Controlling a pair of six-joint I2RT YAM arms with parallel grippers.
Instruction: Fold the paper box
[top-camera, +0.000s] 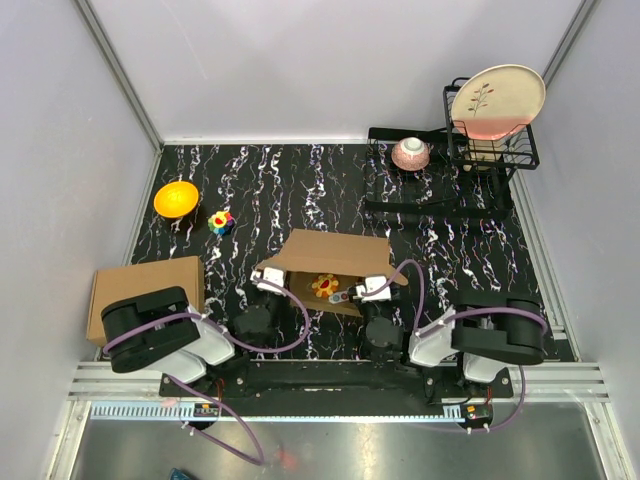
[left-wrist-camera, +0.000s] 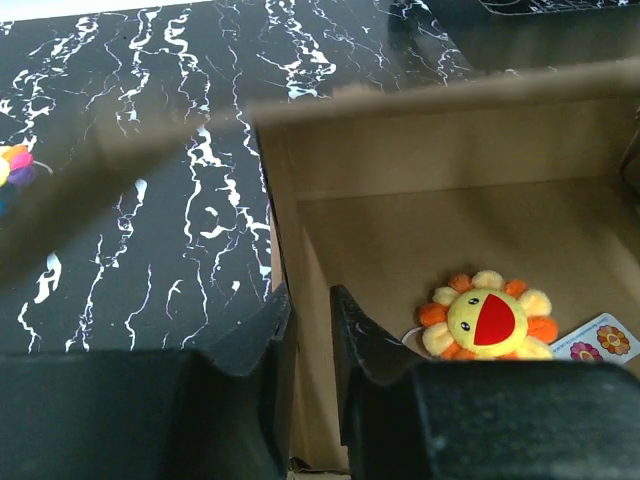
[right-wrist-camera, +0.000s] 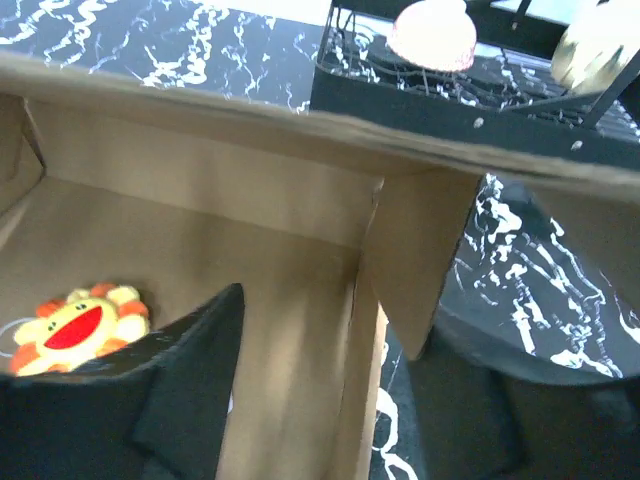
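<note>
The left gripper (left-wrist-camera: 310, 330) pinches the left wall of the paper box (top-camera: 335, 252) at the middle of the table (top-camera: 300, 190). The right gripper (top-camera: 372, 289), jaws apart, straddles the right wall. With the walls raised and a plush flower (top-camera: 325, 286) inside, the next move is likely tucking the side tabs and lowering the lid.

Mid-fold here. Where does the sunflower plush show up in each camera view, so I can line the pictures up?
Top external: the sunflower plush lies inside the open paper box, near the middle of the picture.
Left wrist: the plush is at lower right, on the box floor.
Right wrist: the plush is at lower left, on the box floor.
Shared landmark: the box's far panel, just beyond the plush in every view.
</note>
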